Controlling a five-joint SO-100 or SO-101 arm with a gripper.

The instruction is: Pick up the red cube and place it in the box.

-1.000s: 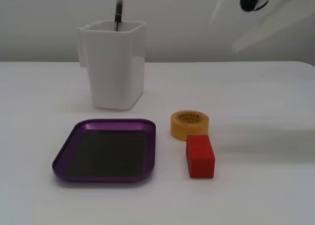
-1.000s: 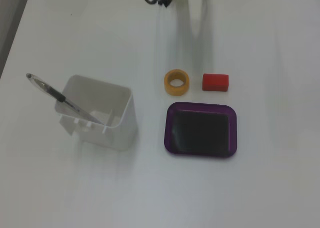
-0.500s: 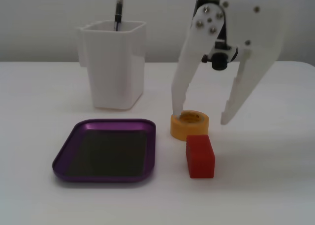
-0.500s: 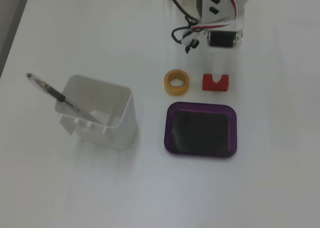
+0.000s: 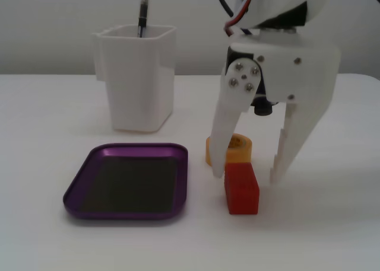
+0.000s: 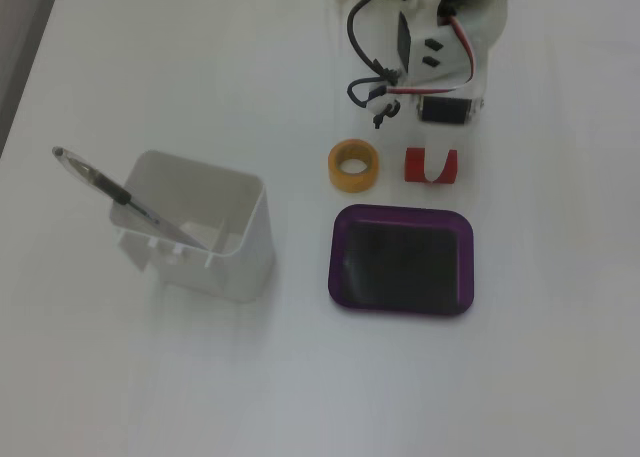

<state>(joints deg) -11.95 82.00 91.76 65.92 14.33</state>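
The red cube [image 5: 241,191] [image 6: 413,167] lies on the white table just right of the purple box [image 5: 126,213] [image 6: 400,213] in the front fixed view. My white gripper [image 5: 246,176] [image 6: 432,165] is open and low, one finger on each side of the cube's far end, apart from it. The left finger [image 5: 224,146] stands in front of the yellow tape roll. In the top fixed view a white finger covers the cube's middle. The box is empty, showing its dark bottom.
A yellow tape roll [image 5: 241,145] [image 6: 354,166] sits right behind the cube, close to the left finger. A tall white square cup [image 5: 139,75] [image 6: 200,227] holding a pen [image 5: 142,13] [image 6: 110,189] stands behind the box.
The gripper has come in from the upper right and dropped, still open, until its fingers straddle the red cube. Cube, tape roll and box have not moved.
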